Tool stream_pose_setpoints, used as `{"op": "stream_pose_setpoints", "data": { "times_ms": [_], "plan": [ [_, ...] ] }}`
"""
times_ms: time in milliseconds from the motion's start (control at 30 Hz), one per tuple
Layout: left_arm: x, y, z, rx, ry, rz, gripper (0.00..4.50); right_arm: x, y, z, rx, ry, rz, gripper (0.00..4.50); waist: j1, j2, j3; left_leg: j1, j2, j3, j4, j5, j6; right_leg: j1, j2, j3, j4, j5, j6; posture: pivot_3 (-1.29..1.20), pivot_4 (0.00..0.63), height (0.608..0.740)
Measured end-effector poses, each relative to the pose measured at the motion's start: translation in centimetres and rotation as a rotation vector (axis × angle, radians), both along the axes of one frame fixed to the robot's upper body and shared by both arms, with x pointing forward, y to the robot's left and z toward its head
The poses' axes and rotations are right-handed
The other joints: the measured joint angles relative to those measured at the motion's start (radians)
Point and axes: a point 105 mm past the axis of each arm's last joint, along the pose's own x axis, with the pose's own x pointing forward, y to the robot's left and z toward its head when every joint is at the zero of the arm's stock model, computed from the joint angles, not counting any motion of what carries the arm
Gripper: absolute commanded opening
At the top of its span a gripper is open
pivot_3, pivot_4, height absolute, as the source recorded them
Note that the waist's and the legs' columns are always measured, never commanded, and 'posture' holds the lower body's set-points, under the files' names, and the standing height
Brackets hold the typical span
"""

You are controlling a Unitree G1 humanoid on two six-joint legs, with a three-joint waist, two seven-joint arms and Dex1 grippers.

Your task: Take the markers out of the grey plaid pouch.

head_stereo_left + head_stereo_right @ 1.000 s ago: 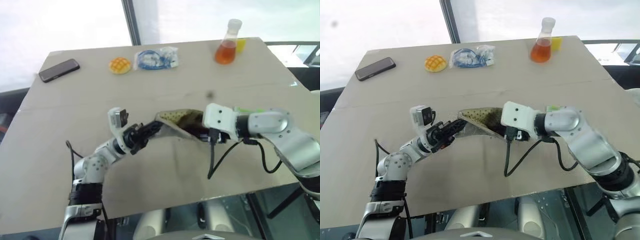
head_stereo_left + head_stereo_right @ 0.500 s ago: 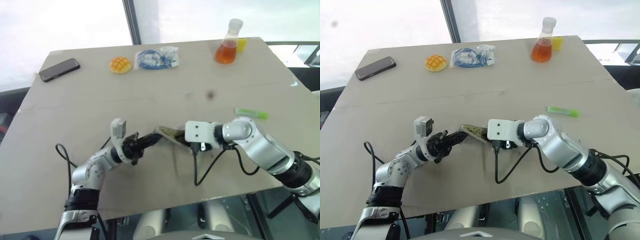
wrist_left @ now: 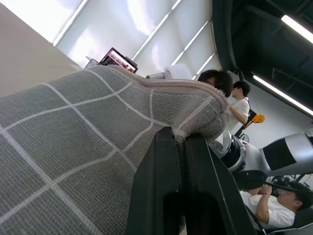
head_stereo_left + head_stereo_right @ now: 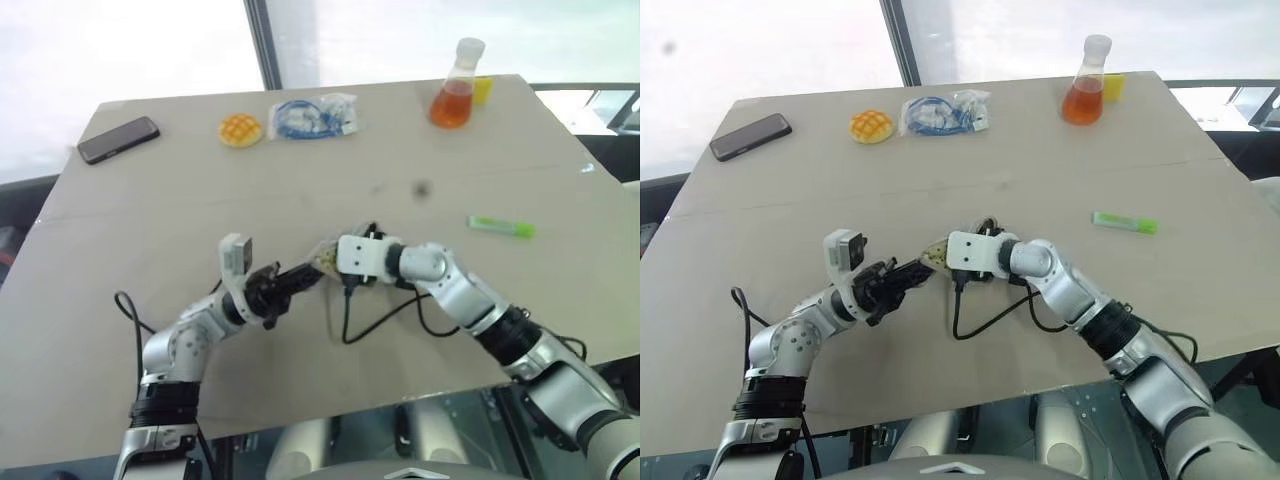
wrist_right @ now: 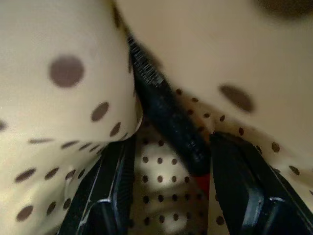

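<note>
Now pinching grey plaid pouch [image 3: 73, 147] edge with left gripper [image 4: 300, 277], fingers pressed together, near table [image 4: 300, 380] front | reaching inside pouch with right gripper [image 5: 171, 196], fingers spread around dark marker [image 5: 171, 122] against dotted lining | lying lime green marker [image 4: 502, 227] on table, well apart.

Most of the pouch [image 4: 933, 254] is hidden between the two grippers in the head views. The right gripper [image 5: 168, 196] is buried in the pouch's dotted lining, its fingertips concealed from the head camera. The dark marker [image 5: 166, 117] is blurred, its far end lost in the lining folds.
</note>
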Motion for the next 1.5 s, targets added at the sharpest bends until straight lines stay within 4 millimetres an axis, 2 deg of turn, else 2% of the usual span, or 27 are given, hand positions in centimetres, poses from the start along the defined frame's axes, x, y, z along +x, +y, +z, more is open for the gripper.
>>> {"op": "stream_pose_setpoints", "data": {
  "times_ms": [133,367,400,433,500,533,567,667,800,1000,1100,1167,1267,1500],
  "plan": [
    [-0.2,-0.3,0.5,0.005,-0.013,-0.021,0.0,-0.2,0.4,0.3,0.103,-0.015,0.009,2.45,-0.002,0.0,0.0,0.0,0.0,0.0,0.0,0.001,0.001,0.0,0.001,0.001,0.0,0.0,-0.001,0.0,0.15,0.74],
    [0.1,0.2,0.5,0.025,-0.007,0.008,0.0,1.1,1.1,-0.4,0.123,-0.04,-0.022,2.45,-0.005,0.0,0.0,0.002,0.006,0.0,0.0,0.002,-0.002,0.0,0.007,0.001,0.001,0.0,-0.008,0.0,0.15,0.74],
    [0.1,0.2,0.5,0.029,-0.008,0.019,0.0,1.4,1.4,-0.6,0.126,-0.037,-0.026,1.93,-0.005,0.0,0.0,0.002,0.006,0.001,-0.001,0.003,-0.004,0.0,0.007,0.001,0.001,0.001,-0.008,0.0,0.15,0.74],
    [0.2,0.3,0.4,0.032,-0.008,0.024,0.0,1.6,1.4,-0.8,0.129,-0.033,-0.032,1.65,-0.006,0.0,0.0,0.003,0.006,0.001,-0.001,0.004,-0.004,0.0,0.007,0.001,0.001,0.001,-0.009,0.0,0.15,0.74],
    [0.2,0.2,0.2,0.037,-0.005,0.036,0.0,2.0,1.3,-1.2,0.123,-0.029,-0.045,0.68,-0.006,0.0,0.0,0.003,0.007,0.001,-0.001,0.004,-0.005,0.0,0.008,0.001,0.001,0.001,-0.009,0.0,0.15,0.74],
    [0.3,0.2,0.2,0.034,-0.011,0.043,0.0,2.1,1.2,-1.2,0.126,-0.039,-0.043,0.4,-0.006,0.0,0.0,0.003,0.007,0.001,-0.001,0.004,-0.005,0.0,0.008,0.001,0.001,0.001,-0.008,0.0,0.15,0.74],
    [0.3,0.1,0.2,0.03,-0.016,0.045,0.0,2.1,1.1,-1.1,0.129,-0.042,-0.043,0.35,-0.006,0.0,0.0,0.004,0.007,0.001,-0.001,0.004,-0.005,0.001,0.008,0.001,0.001,0.001,-0.008,0.0,0.15,0.74],
    [0.4,-0.1,0.2,0.018,-0.035,0.055,0.0,2.0,0.3,-0.8,0.128,-0.062,-0.04,0.34,-0.004,0.0,0.0,0.005,0.008,0.001,-0.002,0.004,-0.005,0.001,0.008,0.002,0.001,0.0,-0.008,0.0,0.15,0.74],
    [1.0,-0.6,0.3,-0.01,-0.069,0.077,0.0,1.3,-2.1,-0.1,0.127,-0.05,-0.055,0.3,0.007,0.0,0.0,0.002,0.007,0.001,-0.002,0.004,-0.005,0.001,0.007,0.001,0.0,0.0,-0.008,0.0,0.15,0.74],
    [2.5,0.3,0.6,0.003,-0.132,0.155,0.0,-1.0,-6.1,1.5,0.147,0.101,-0.06,0.3,0.001,0.0,0.0,0.0,0.008,0.001,-0.002,0.004,-0.005,-0.002,0.007,0.001,0.0,0.0,-0.007,0.0,0.15,0.74],
    [2.9,0.5,0.6,0.005,-0.145,0.174,0.0,-2.0,-6.5,3.5,0.189,0.147,-0.035,0.3,0.001,0.0,0.0,0.0,0.009,0.001,-0.002,0.004,-0.005,-0.002,0.008,0.0,0.0,0.0,-0.007,0.0,0.15,0.74],
    [3.0,0.5,0.6,0.007,-0.148,0.177,0.0,-2.4,-6.4,3.7,0.204,0.172,-0.026,0.3,0.002,0.0,0.0,-0.001,0.009,0.001,-0.002,0.004,-0.005,-0.002,0.007,0.0,0.0,0.0,-0.007,0.0,0.15,0.74],
    [3.4,0.9,0.4,0.02,-0.159,0.204,0.0,-3.4,-7.5,4.7,0.267,0.257,-0.013,0.3,0.011,0.0,0.001,-0.002,0.008,0.001,-0.002,0.004,-0.005,-0.002,0.006,0.0,-0.002,0.0,-0.006,0.0,0.15,0.74],
    [4.5,1.1,0.3,0.045,-0.176,0.262,0.0,-5.7,-7.9,8.8,0.456,0.327,0.08,0.3,0.013,0.0,0.001,-0.002,0.008,0.0,-0.002,0.004,-0.005,-0.002,0.006,-0.001,-0.003,0.0,-0.006,0.0,0.15,0.74]
  ]
}}
